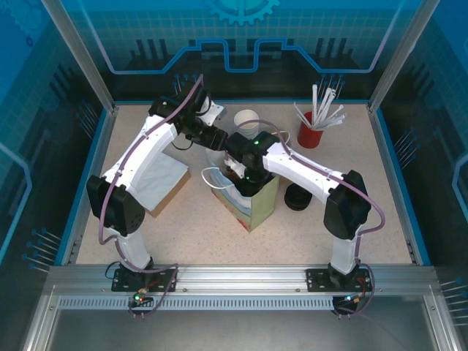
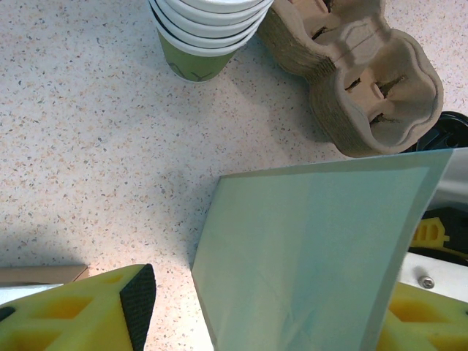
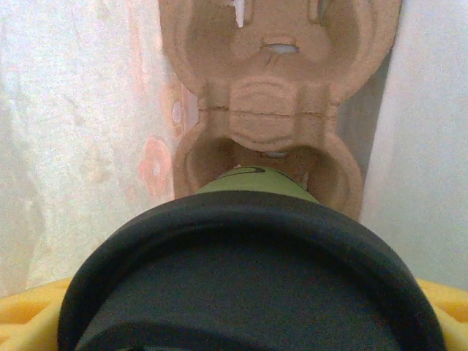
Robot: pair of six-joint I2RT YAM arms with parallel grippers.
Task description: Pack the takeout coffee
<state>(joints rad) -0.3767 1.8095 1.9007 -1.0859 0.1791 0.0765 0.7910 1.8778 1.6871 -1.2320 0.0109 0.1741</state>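
Coffee (image 3: pixel 248 292): hanging lid-up inside the bag (image 1: pixel 259 208), green body aiming at the near pocket of the carrier (image 3: pixel 263 117) lying on the bag's floor. Appearing not yet seated.

Right gripper (image 1: pixel 247 167): reaching down through the bag's mouth, jaws clasping the coffee at the lid, yellow fingers (image 3: pixel 29 307) flanking it on both sides.

Left gripper (image 1: pixel 216 142): waiting at the bag's far rim, jaws standing apart, pale bag wall lying between them and against one finger, clear of the other finger (image 2: pixel 135 300). Seemingly propping the mouth wide rather than pinching it.

Step in hand, judging by position: lowering the coffee into the carrier pocket.

Next move, calling for: descending straight and slowly, keeping the cup upright and centred over the pocket, avoiding the bag walls on either side, letting go only once the base is bedding in the pocket.

Surroundings on the table (image 1: pixel 351 227): cups (image 2: pixel 205 36) stacking beyond the bag; spare carriers (image 2: pixel 365 80) just beside them; lids (image 1: pixel 296 196) sitting right of the bag; straws (image 1: pixel 311 133) standing at the far right; flat bags (image 1: pixel 164 179) lying to the left.
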